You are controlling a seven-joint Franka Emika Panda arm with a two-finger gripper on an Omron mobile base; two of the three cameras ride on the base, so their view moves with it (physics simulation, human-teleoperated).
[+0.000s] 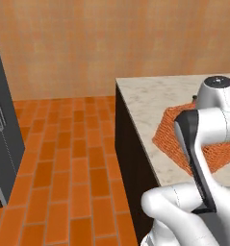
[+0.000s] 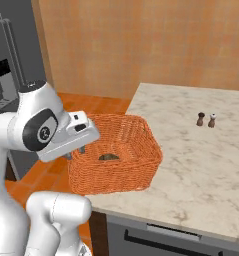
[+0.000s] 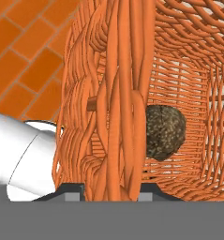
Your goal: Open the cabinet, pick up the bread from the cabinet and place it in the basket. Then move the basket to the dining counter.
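The bread (image 3: 166, 132), a small dark brown, rough-speckled lump, lies on the floor of the basket (image 2: 141, 150), right of centre in my hand view and at centre frame in the right base view. I judge the loading step done and the carry to be in hand.

The basket is orange wicker, square, with low sloping sides of thick twisted strands; its open weave lets pale stone show through the bottom. It is held above the dining counter (image 2: 201, 160), a pale beige marbled slab on a dark base, with its near left corner close to, perhaps over, the counter's edge at lower centre of the right base view.

My gripper (image 3: 111, 192) straddles the basket's near wall: in the hand view the rim runs up the frame from between the two dark finger tips, so I read the jaws as clamped on that wall, a rim pinch that suits a light, stiff container.

Two small shakers (image 2: 206, 120), one dark and one pale-topped, stand well apart from the basket at right. The orange brick-tile floor (image 1: 63, 168) fills the lower left of the left base view, with a grey appliance (image 1: 3, 125) at its left edge.
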